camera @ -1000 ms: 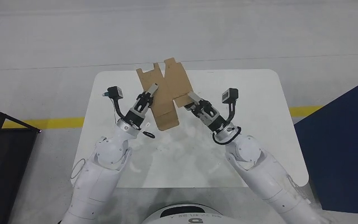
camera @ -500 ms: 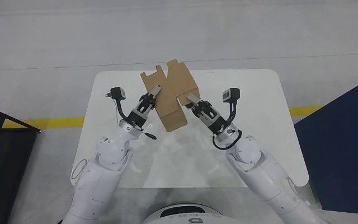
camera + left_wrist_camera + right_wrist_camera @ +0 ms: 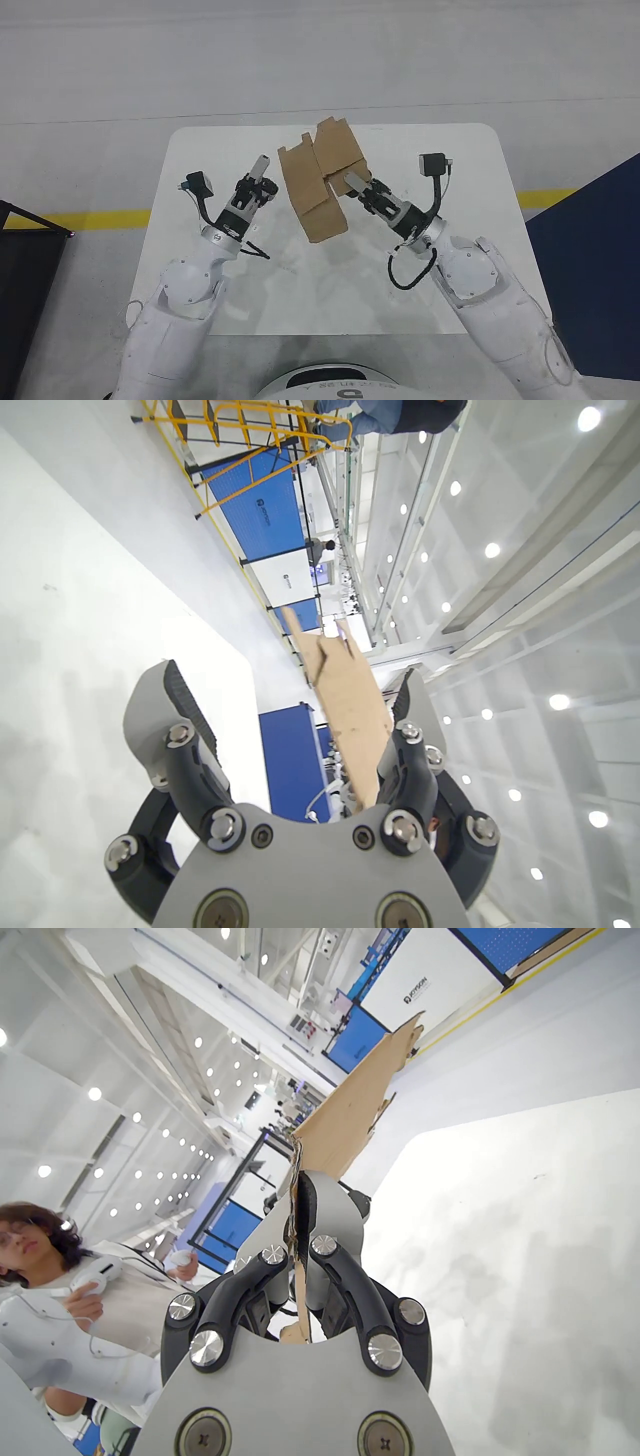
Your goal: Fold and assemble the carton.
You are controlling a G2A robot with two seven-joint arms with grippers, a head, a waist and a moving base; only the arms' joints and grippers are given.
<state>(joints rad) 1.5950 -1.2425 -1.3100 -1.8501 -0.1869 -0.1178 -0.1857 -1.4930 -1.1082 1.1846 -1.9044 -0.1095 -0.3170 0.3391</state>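
Observation:
The flat brown carton (image 3: 320, 180) is held tilted above the far middle of the white table (image 3: 440, 150). My right gripper (image 3: 352, 183) is shut on the carton's right edge. In the right wrist view both pads clamp the cardboard edge (image 3: 298, 1208) and the carton (image 3: 350, 1113) runs on beyond them. My left gripper (image 3: 263, 178) is just left of the carton, open. In the left wrist view its fingers (image 3: 172, 700) stand wide apart and the carton (image 3: 345, 700) lies close along one of them, unclamped.
The table's near half (image 3: 330, 290) is bare white surface. A blue panel (image 3: 600, 260) stands off the table's right side and a dark frame (image 3: 20, 250) off its left. A yellow floor line (image 3: 90, 218) passes beneath the table.
The left gripper has opened, let go of the carton and drawn back slightly. The right arm has carried the carton to the right and turned it.

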